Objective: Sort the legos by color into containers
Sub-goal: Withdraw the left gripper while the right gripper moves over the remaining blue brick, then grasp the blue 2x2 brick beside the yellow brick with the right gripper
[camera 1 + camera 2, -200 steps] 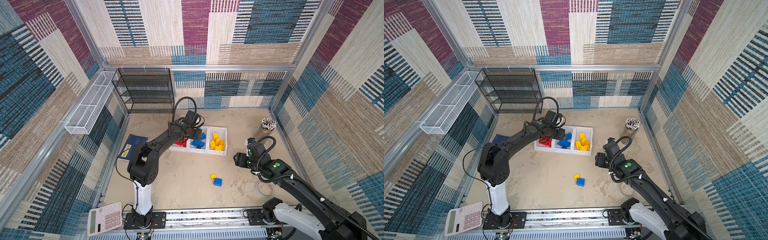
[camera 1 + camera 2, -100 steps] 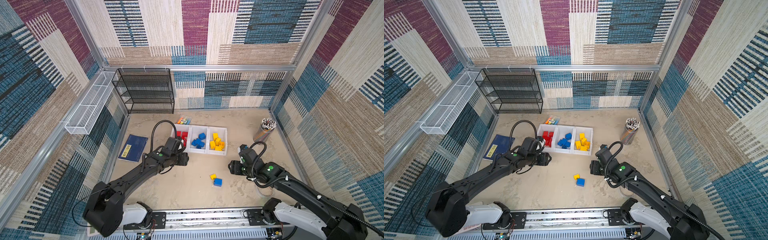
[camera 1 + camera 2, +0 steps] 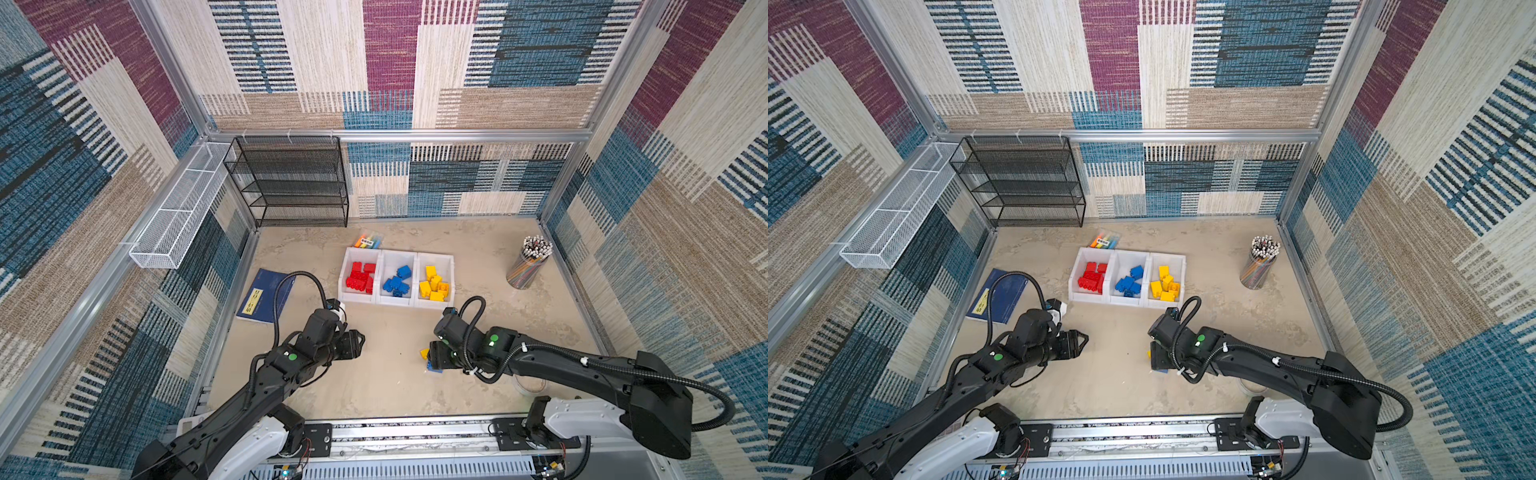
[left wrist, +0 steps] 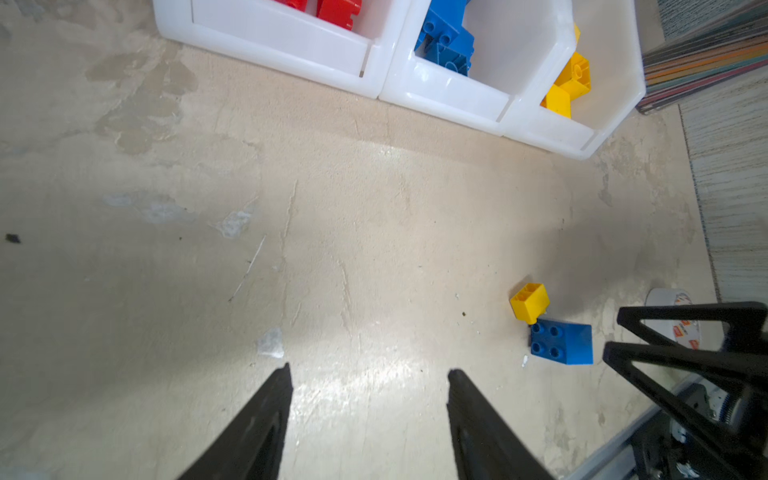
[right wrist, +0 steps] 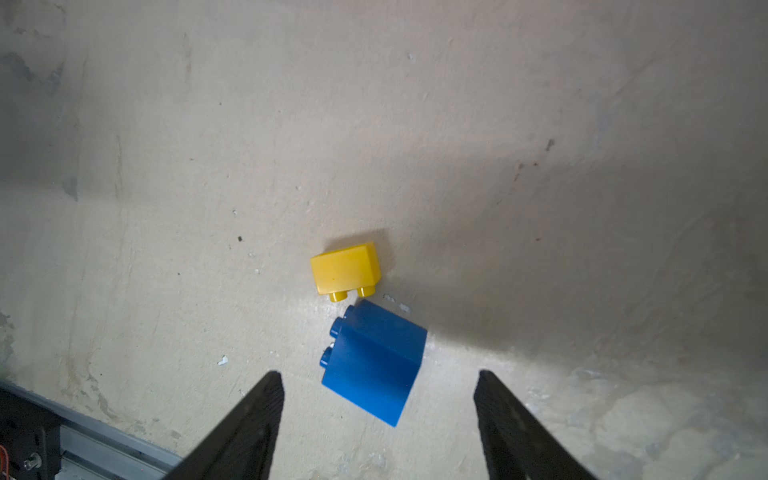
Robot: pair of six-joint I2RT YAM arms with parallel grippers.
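Note:
The containers [image 3: 397, 300] [image 3: 1128, 302] stand in a row at mid-table, holding red legos [image 3: 360, 276], blue legos [image 3: 397, 282] and yellow legos [image 3: 434, 284], one color per bin. Two loose legos lie on the floor, touching: a yellow brick [image 5: 347, 270] [image 4: 530, 301] on its side and a blue brick [image 5: 374, 361] [image 4: 561, 343]. My right gripper [image 5: 379, 374] [image 3: 436, 357] is open just above them, its fingers either side of the blue brick without touching it. My left gripper [image 4: 370, 370] [image 3: 361, 338] is open and empty over bare floor, left of the bricks.
A black mesh rack [image 3: 291, 183] and a white wire basket [image 3: 178, 216] stand at the back left. A blue book [image 3: 266, 295] lies left of the bins, a marker pack [image 3: 368, 241] behind them. A pencil cup [image 3: 528, 266] is at the right, a tape roll [image 3: 530, 384] under the right arm.
The left arm has pulled back from above the bins to the floor in front of them. The right gripper has moved over to the two loose bricks and opened a little wider.

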